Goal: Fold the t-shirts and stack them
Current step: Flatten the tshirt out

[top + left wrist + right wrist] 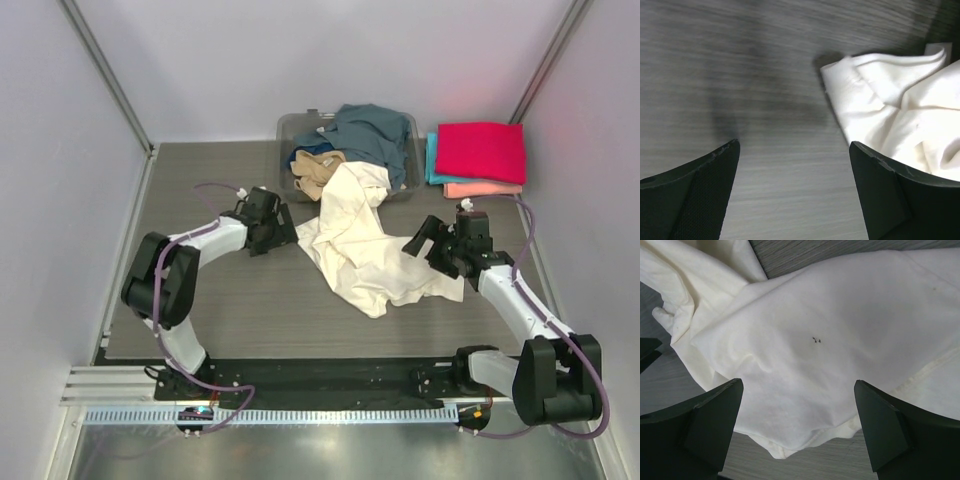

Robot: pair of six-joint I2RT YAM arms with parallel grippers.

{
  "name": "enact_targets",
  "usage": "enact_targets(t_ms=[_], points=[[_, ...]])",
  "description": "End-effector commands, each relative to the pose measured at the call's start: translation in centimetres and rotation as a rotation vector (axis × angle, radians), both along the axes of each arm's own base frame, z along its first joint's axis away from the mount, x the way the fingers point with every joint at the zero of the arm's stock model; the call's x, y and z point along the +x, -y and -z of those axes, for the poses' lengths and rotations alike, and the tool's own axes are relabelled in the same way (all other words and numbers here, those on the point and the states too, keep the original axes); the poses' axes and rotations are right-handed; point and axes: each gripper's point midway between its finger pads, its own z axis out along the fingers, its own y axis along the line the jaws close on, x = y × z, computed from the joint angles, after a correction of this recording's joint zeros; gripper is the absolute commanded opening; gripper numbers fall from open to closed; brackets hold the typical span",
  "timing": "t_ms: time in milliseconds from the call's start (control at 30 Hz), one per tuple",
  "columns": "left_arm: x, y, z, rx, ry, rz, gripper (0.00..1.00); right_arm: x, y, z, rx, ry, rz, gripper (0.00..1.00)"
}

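Note:
A large cream t-shirt (360,240) lies crumpled on the table, its top trailing into the bin. It also shows in the left wrist view (900,105) and in the right wrist view (830,340). My left gripper (283,232) is open and empty at the shirt's left edge; in its own view (795,150) bare table lies between the fingers. My right gripper (425,243) is open at the shirt's right edge; in its own view (797,390) a hem corner lies between the fingers. A slate-blue shirt (365,130) and a tan shirt (315,170) lie in the bin.
A clear plastic bin (295,128) stands at the back centre. A folded stack sits at the back right: magenta-red (482,150) on top, teal (431,160) and salmon-pink (480,189) beneath. White walls enclose the table.

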Motion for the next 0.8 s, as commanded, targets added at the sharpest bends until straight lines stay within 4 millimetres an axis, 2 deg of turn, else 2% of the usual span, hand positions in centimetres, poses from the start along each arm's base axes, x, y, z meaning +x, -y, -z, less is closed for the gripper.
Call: enact_targets(t_ms=[0,100,200,233,267,300,333,367,400,500,533,600,633,667,767], points=[[1.3,2.3,1.3,-0.044,0.006,0.013,0.91,0.3,-0.7,0.2,0.011,0.026,-0.046,1.0],[1.1,3.0,2.7,-0.058,-0.022,0.016,0.88,0.3,-0.7,0.7,0.011,0.018,-0.052,1.0],[0.9,4.3,3.4,-0.107,-0.032,0.043,0.59,0.4,-0.6,1.0,0.004,0.013,-0.054,1.0],[0.8,4.4,3.4,-0.111,-0.031,0.045,0.45,0.4,-0.6,1.1,0.003,0.009,-0.056,1.0],[1.0,4.7,3.1,-0.124,-0.009,0.049,0.21,0.5,-0.5,1.1,-0.002,0.013,-0.053,1.0],[0.7,4.5,2.5,-0.13,0.007,0.049,0.08,0.4,-0.5,1.3,-0.005,0.005,-0.054,1.0],[0.7,4.2,2.0,-0.128,0.024,0.036,0.0,0.4,-0.4,1.4,-0.008,0.003,-0.052,1.0],[0.4,4.0,1.5,-0.127,0.035,0.029,0.0,0.5,-0.4,1.5,-0.011,0.002,-0.049,1.0],[-0.1,3.5,-0.4,-0.14,0.076,0.023,0.0,0.5,-0.2,1.7,-0.017,-0.005,-0.044,1.0],[-2.0,1.2,-3.3,-0.114,0.126,-0.036,0.0,0.4,-0.2,2.1,-0.019,-0.02,-0.038,1.0],[-3.4,0.3,-6.0,-0.143,0.186,-0.052,0.0,0.4,-0.1,2.3,-0.018,-0.027,-0.035,1.0],[-6.0,-1.6,-7.2,-0.117,0.189,-0.087,0.0,0.3,-0.2,2.5,-0.017,-0.032,-0.032,1.0],[-7.5,-2.7,-9.7,-0.143,0.257,-0.101,0.0,0.4,-0.1,2.4,-0.018,-0.032,-0.026,1.0],[-9.3,-3.9,-9.3,-0.113,0.232,-0.128,0.0,0.3,-0.1,2.5,-0.018,-0.035,-0.025,0.99],[-12.8,-6.1,-10.2,-0.123,0.267,-0.157,0.0,0.5,-0.2,2.3,-0.011,-0.029,-0.024,1.0]])
